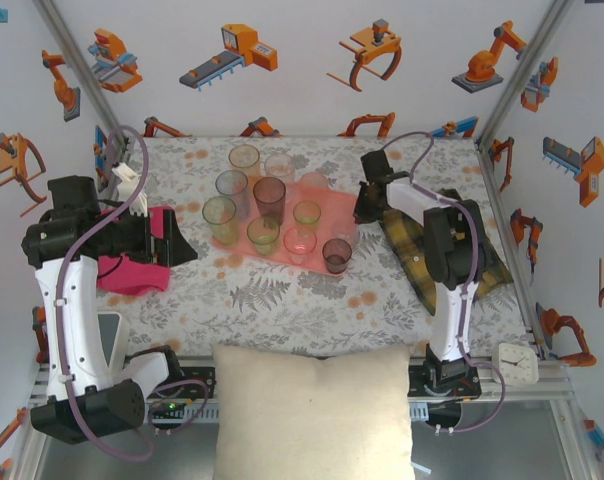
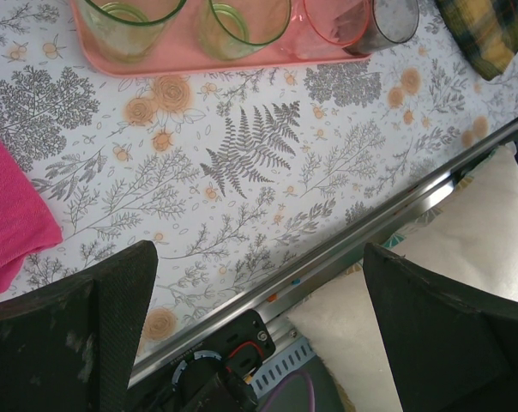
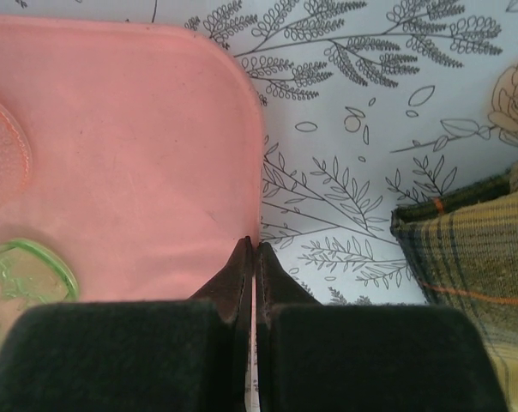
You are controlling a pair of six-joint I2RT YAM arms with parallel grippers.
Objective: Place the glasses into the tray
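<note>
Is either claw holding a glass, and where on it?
No glass is held: left gripper open above the table, right gripper shut on the tray edge.

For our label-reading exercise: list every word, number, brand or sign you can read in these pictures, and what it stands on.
No readable text anywhere.
Small white clock, top view's near right corner: dial too small to read.
Black box, bottom of the left wrist view: dial markings blurred.

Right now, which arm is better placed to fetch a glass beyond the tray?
Probably left: left gripper is open and empty; right gripper is shut at the tray corner. The amber glass stands left of centre.
</note>
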